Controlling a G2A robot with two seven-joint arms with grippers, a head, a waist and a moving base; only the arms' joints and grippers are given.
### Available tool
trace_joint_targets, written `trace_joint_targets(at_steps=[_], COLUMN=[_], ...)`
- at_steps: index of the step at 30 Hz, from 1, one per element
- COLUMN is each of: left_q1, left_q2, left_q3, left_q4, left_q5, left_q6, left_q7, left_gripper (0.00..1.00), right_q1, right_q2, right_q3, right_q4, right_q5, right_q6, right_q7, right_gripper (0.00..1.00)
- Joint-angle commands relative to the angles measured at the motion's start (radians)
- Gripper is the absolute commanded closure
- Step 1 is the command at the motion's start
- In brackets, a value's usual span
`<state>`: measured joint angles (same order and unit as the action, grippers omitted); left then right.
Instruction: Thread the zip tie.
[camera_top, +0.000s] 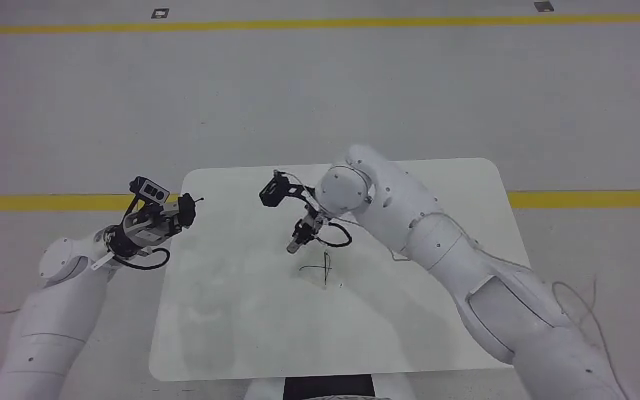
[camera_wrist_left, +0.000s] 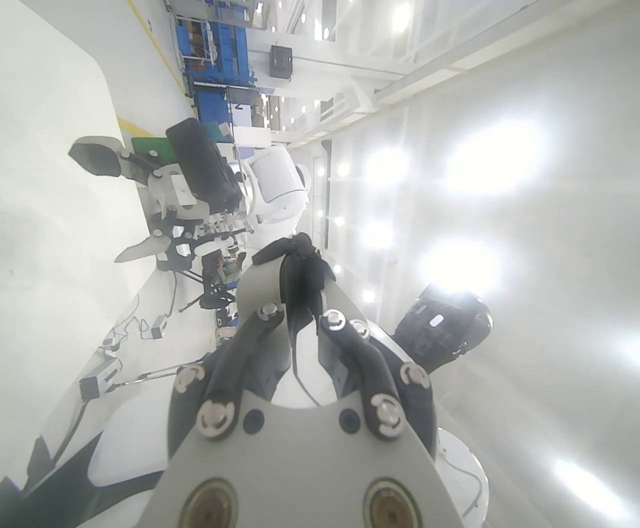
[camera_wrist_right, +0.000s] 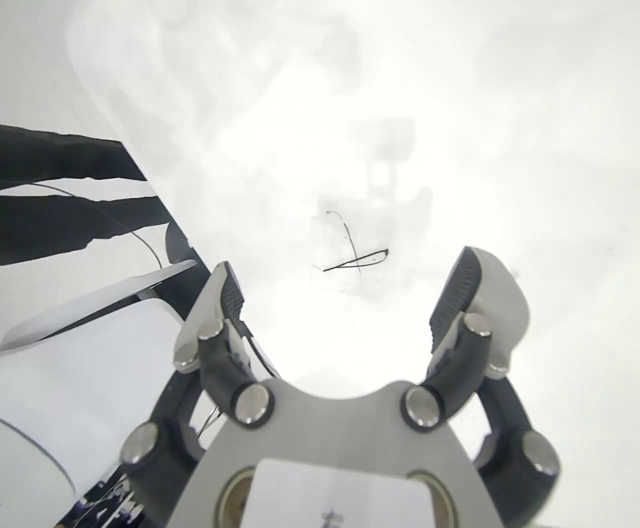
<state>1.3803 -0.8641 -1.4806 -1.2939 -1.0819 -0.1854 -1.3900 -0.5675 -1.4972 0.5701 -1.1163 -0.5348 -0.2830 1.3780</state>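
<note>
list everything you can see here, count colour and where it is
zip tie: count unclear, thin black strands that cross, lying on the table near the right gripper
table: one, white, between the two arms
floor lines: two, yellow, on the grey floor, one beyond the table, one running behind it
floor markers: two, small dark squares, by the far yellow line
right gripper: one, grey with black pads, open, above the table close to the zip tie
left gripper: one, grey with black pads, shut, at the table's edge on the robot's left, apart from the zip tie
</note>
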Motion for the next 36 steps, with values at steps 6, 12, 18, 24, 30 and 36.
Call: trace_joint_targets(at_steps=[6,12,18,24,30,36], left_q1=[0.0,0.0,0.0,0.0,0.0,0.0], left_q2=[0.0,0.0,0.0,0.0,0.0,0.0], left_q3=[0.0,0.0,0.0,0.0,0.0,0.0], left_q4=[0.0,0.0,0.0,0.0,0.0,0.0], left_q5=[0.0,0.0,0.0,0.0,0.0,0.0], left_q6=[0.0,0.0,0.0,0.0,0.0,0.0], left_q7=[0.0,0.0,0.0,0.0,0.0,0.0], left_gripper=[1.0,1.0,1.0,1.0,1.0,1.0], right_q1=[0.0,-0.003,-0.004,0.057,0.098,0.084], right_q2=[0.0,0.0,-0.004,-0.011,-0.012,-0.012], right_q3=[0.001,-0.001,-0.07,-0.219,-0.314,-0.32], right_q4=[0.0,0.0,0.024,0.055,0.062,0.068], right_q5=[0.0,-0.002,-0.005,0.112,0.157,0.141], right_q6=[0.001,0.001,-0.057,-0.057,-0.057,-0.051], right_q7=[0.0,-0.004,0.012,0.012,0.012,-0.007], right_gripper=[0.0,0.0,0.0,0.0,0.0,0.0])
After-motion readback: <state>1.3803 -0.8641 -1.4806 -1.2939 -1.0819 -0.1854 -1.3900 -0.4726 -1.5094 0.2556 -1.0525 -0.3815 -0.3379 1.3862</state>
